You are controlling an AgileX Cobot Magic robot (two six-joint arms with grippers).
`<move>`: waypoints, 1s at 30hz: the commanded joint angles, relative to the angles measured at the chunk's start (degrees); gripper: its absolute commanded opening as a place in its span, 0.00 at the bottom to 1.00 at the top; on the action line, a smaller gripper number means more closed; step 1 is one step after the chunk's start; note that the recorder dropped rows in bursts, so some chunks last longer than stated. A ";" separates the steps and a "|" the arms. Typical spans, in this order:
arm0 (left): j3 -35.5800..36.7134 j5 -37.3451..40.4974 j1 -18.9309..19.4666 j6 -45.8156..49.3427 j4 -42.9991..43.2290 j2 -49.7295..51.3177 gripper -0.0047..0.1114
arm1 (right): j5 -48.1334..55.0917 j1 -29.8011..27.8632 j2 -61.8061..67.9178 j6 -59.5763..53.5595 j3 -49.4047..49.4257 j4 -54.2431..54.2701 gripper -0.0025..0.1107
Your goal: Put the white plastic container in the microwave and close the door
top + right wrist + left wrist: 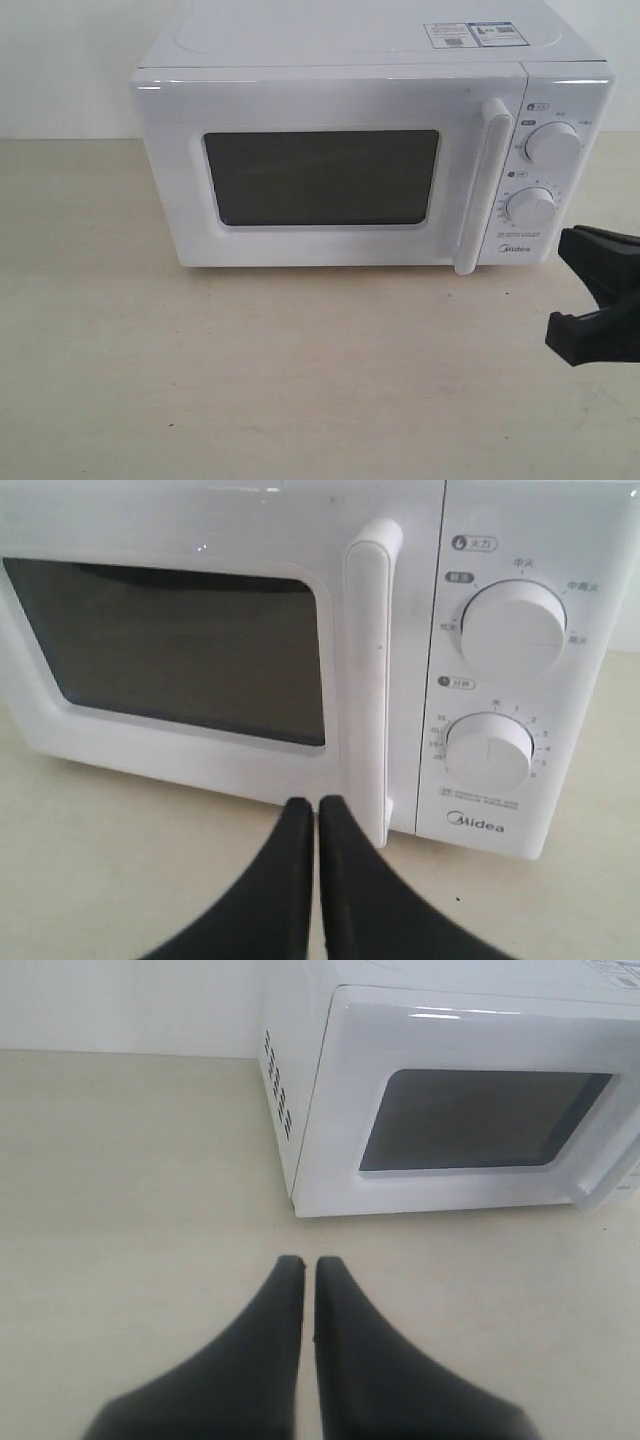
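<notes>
Closest to you were the black fingers (350, 880) of your right gripper (309, 802), pressed together with only a hairline gap and holding nothing. They pointed at the foot of the door's upright handle (368, 670) without touching it. In the outside view that gripper hung low at the right edge, in front of the knob panel and apart from the microwave (372, 90). Your left gripper (300, 1260) was likewise closed on nothing, its fingers side by side over the bare table (250, 380), facing the microwave's left front corner and the vent slots (278, 1082) on its side wall, and well clear of both. The microwave stood at the back of the table against the wall, with a sticker (475, 34) on its top. Its door (330, 245) sat flush with the front, closed. The dark window (322, 177) hid whatever lay inside, so you could not tell where the container was. The two round knobs (551, 143) sat one above the other, right of the handle.
</notes>
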 commanded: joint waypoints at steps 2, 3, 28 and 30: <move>0.16 -0.81 -0.04 -0.44 0.47 -0.39 0.08 | -1.07 0.07 -1.47 0.08 0.34 0.04 0.02; 0.16 -0.81 -0.04 -0.44 0.47 -0.39 0.08 | -1.07 0.07 -1.47 0.08 0.34 0.04 0.02; 0.16 -0.81 -0.04 -0.44 0.47 -0.39 0.08 | -1.37 -0.60 -7.72 0.47 0.34 0.04 0.02; 0.16 -0.81 -0.04 -0.44 0.47 -0.39 0.08 | 1.46 -3.48 -12.01 0.47 0.34 0.04 0.02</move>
